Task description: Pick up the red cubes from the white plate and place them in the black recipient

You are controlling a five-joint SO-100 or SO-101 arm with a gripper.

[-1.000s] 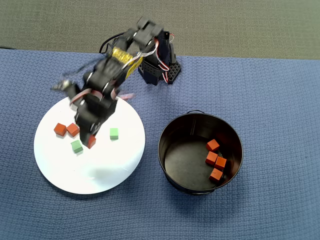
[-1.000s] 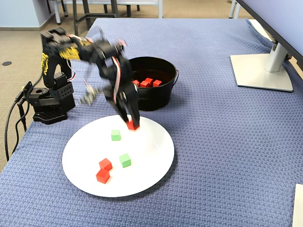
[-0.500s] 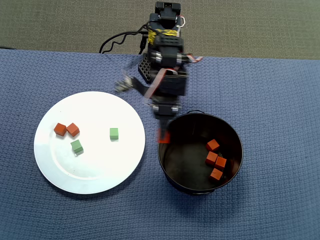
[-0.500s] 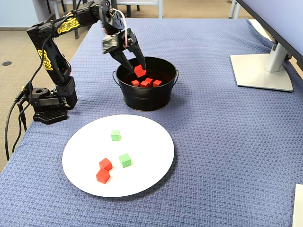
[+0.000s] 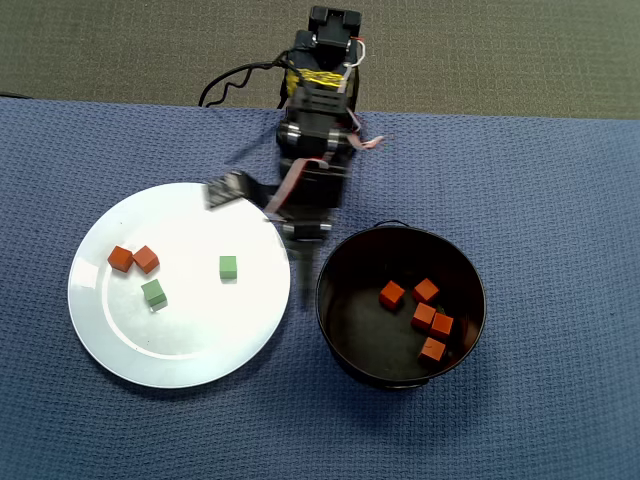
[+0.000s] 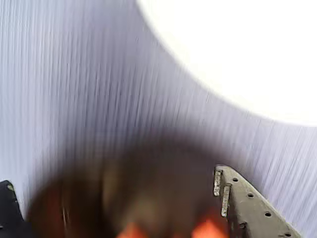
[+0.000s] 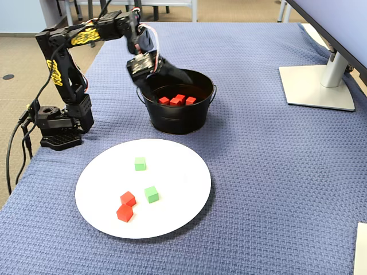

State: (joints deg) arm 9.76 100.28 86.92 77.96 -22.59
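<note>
While the arm is reaching out from its base at the far side of the overhead view, the gripper (image 5: 300, 262) is hanging over the blue cloth (image 5: 560, 200) in the gap between the white plate (image 5: 180, 355) and the black recipient (image 5: 345, 350), close to the pot's left rim. Its fingers are spread, though that is hard to see: the overhead view is showing only the top of the wrist, the fixed view is smearing the tip (image 7: 186, 77) above the pot's near-left rim, and the wrist view is blurring heavily, with one pale finger (image 6: 247, 208) showing at the lower right.

Five of the red cubes (image 5: 422, 315) are lying on the pot's floor, clustered toward its right side in the overhead view. Two more red cubes (image 5: 133, 259) are sitting on the plate's left part, touching or just beside each other. Two green cubes (image 5: 228, 267) are also resting on the plate, one near its middle and one just right of and nearer than the red pair. In the fixed view, a monitor stand (image 7: 318, 86) is standing on the cloth at the far right.
</note>
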